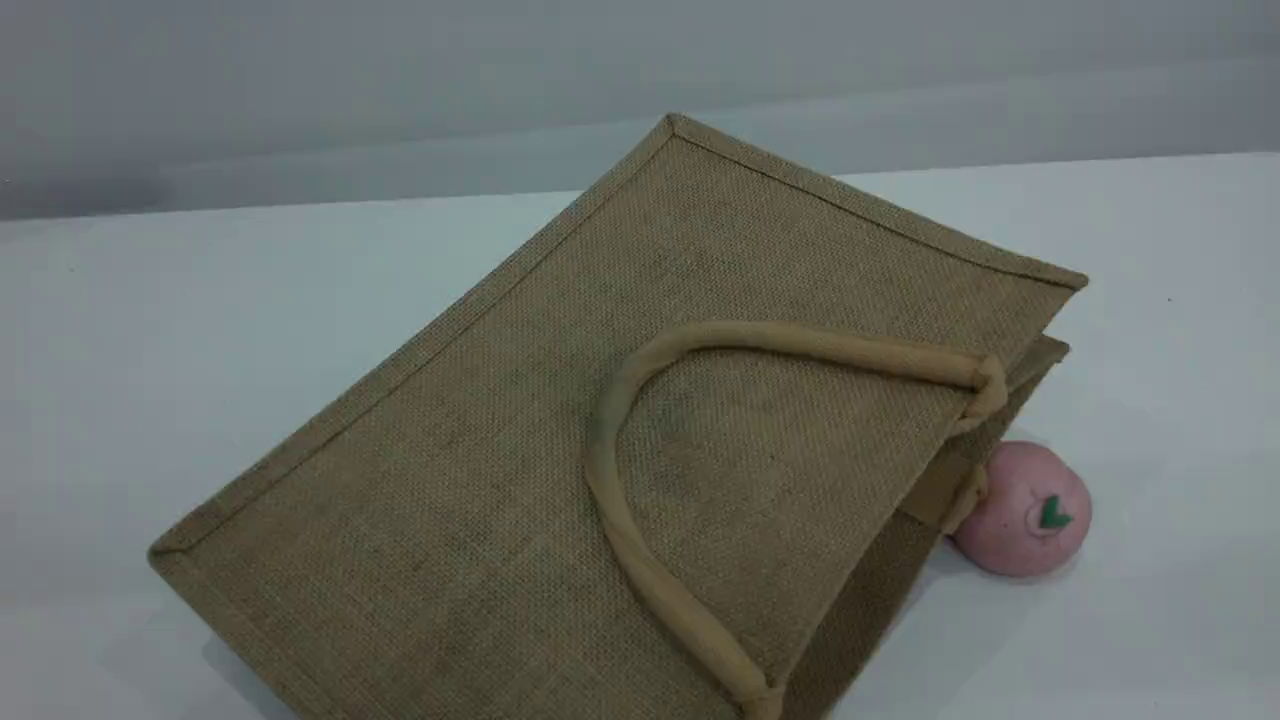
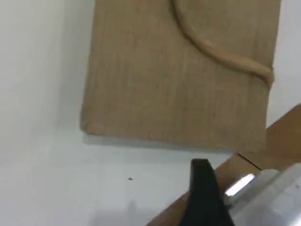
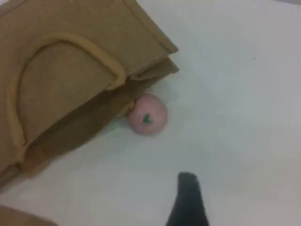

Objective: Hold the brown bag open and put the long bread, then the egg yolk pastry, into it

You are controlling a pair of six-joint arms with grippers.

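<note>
The brown bag (image 1: 500, 450) lies flat on its side on the white table, its loop handle (image 1: 608, 490) resting on the upper face. Its mouth faces the front right and gapes a little. The left wrist view looks down on the bag (image 2: 155, 84), with the left gripper's one visible black fingertip (image 2: 203, 186) hanging over bare table short of it. In the right wrist view the bag (image 3: 61, 80) is at upper left, and the right gripper's fingertip (image 3: 188, 197) hovers over the table, apart from it. Nothing is held at either fingertip. The long bread is out of view.
The pink egg yolk pastry with a green leaf mark sits against the bag's mouth at the right, also seen in the right wrist view. A flat brown surface (image 2: 282, 136) crosses the lower right of the left wrist view; I cannot tell what it is.
</note>
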